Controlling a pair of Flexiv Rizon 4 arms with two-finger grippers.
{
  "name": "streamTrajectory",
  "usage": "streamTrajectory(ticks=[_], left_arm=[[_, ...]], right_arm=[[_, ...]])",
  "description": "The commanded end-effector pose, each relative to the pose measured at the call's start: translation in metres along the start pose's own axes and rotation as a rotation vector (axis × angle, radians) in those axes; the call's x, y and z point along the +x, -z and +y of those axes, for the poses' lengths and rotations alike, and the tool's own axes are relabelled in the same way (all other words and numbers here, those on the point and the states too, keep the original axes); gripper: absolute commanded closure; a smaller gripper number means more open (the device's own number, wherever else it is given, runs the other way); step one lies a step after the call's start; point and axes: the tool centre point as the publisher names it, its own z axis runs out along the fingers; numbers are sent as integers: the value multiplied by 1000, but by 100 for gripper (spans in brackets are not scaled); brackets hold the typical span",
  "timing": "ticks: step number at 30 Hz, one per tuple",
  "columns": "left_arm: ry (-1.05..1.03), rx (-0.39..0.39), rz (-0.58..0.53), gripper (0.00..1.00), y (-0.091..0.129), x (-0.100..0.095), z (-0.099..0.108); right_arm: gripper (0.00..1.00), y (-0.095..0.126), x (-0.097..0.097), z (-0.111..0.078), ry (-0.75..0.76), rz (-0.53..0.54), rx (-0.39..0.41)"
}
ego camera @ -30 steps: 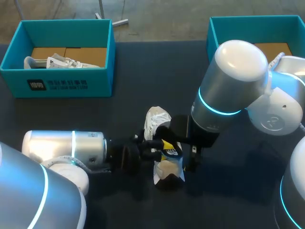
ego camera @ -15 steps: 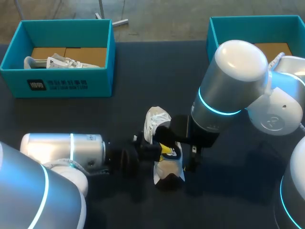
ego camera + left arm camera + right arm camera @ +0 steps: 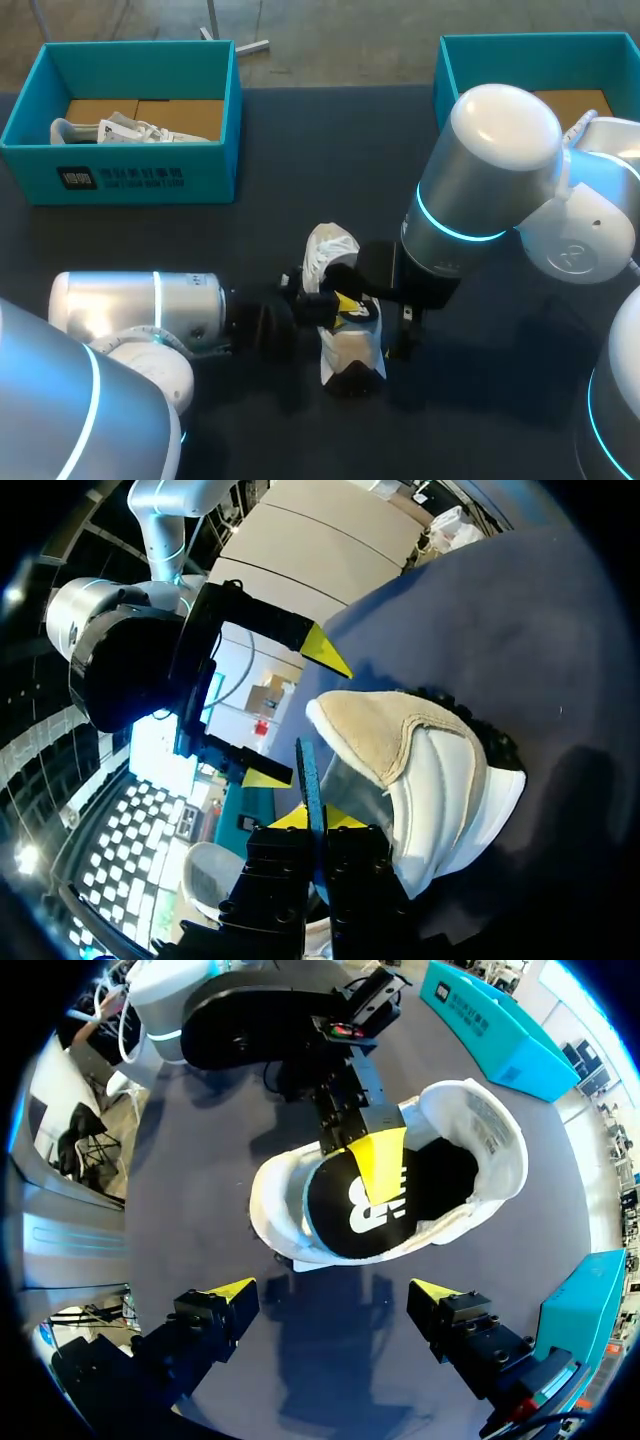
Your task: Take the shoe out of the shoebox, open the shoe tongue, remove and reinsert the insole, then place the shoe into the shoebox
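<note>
The white shoe (image 3: 352,352) lies in the middle of the dark matte table (image 3: 250,230), well apart from the teal shoebox (image 3: 150,180), with free surface all around it. The left gripper (image 3: 310,820) pinches the thin black insole (image 3: 350,1210) (its edge is blue) at the shoe's opening. The right gripper (image 3: 335,1288) hangs above the shoe, its fingers spread wide.

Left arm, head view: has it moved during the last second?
Yes, slightly: the left arm drew back, then slid toward the shoe again, its light ring shifting rightward beneath the left shoebox label.
</note>
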Motion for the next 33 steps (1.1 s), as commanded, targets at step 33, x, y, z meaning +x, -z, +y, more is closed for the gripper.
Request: streamTrajectory(ticks=[33], left_arm=[[4, 48, 40, 100, -4, 3, -8]], right_arm=[[0, -3, 1, 1, 0, -2, 0]])
